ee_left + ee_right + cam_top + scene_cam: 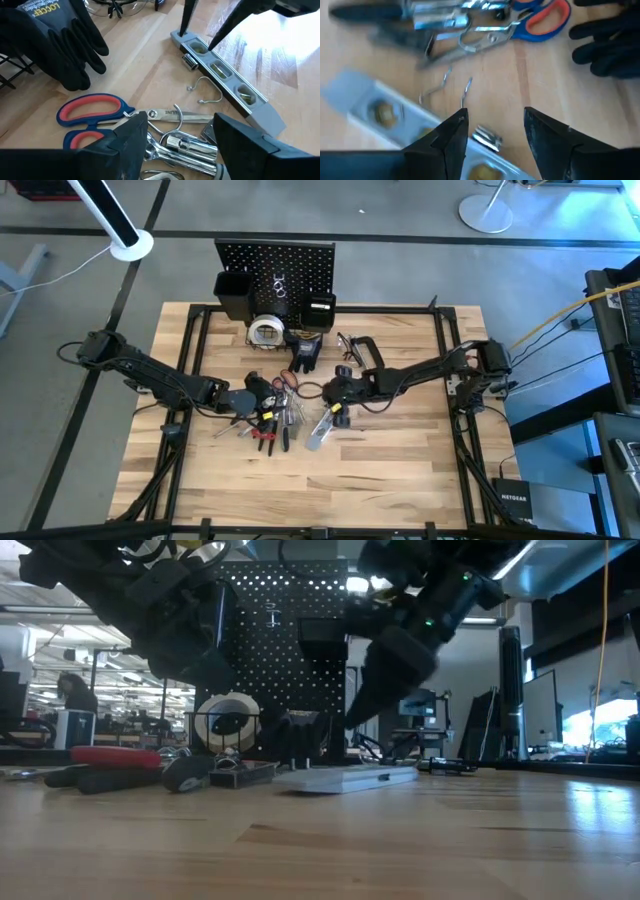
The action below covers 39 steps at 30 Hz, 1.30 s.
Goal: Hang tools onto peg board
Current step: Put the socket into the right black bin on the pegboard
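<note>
1. Peg board stands upright at the far edge of the table, centre-left; black bins hang on its face.
2. Tools lie on the table near of the board, none seen hung on it.
3. Tape roll sits just near of the board; in the low view it shows in a wire basket.
4. Gloves lie right of the tape, near the board's foot; the left wrist view shows them beside the scissors.
5. C-clamp lies right of the gloves, far of the right arm.
6. Pile at table centre: red-handled scissors, pliers, chrome pieces, all touching or overlapping.
7. Level lies at a slant at the pile's right edge; a loose wire hook lies just beside it on the pile side.
8. Right hand hangs over the level's far end, fingers spread wide, holding nothing; fingertips sit either side of that end, contact unclear.
9. Left hand hovers low over the pile, fingers wide apart, empty; scissors and chrome pieces lie right under it.
10. In the way: the hook and a small metal clip crowd the level; the pile sits close on its left.
11. A person shows far off in the room at left in the low view.
</note>
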Available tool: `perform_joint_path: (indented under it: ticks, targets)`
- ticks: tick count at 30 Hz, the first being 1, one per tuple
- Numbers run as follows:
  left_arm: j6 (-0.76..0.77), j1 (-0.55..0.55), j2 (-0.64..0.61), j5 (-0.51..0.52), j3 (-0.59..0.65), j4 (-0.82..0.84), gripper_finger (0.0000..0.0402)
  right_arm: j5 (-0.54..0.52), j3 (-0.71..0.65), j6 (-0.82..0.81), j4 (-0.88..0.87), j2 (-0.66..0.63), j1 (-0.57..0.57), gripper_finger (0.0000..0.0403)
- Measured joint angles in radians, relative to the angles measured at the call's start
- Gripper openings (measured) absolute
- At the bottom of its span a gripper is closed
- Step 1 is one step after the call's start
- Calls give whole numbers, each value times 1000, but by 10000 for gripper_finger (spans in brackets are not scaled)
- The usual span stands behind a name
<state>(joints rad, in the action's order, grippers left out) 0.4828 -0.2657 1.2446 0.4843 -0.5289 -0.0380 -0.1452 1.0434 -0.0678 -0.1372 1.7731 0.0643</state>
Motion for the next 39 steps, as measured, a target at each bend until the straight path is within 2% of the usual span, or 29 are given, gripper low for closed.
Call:
perform_joint_path:
  ticks: [5,10,19,28,31,36,39]
  targets:
    - [11,0,0,0,0,0,214,24,0,-251,28,12,-14,193]
    - [13,0,0,0,0,0,214,24,0,-348,4,50,-14,193]
    - [16,0,0,0,0,-1,214,35,0,-360,5,117,-13,193]
    - [16,0,0,0,0,0,214,50,1,-358,7,127,-15,191]
    - [16,0,0,0,0,0,214,56,1,-356,6,127,-16,173]
    - [16,0,0,0,0,0,214,53,1,-347,3,127,-28,114]
    - [16,0,0,0,0,0,214,32,1,-332,5,127,-34,108]
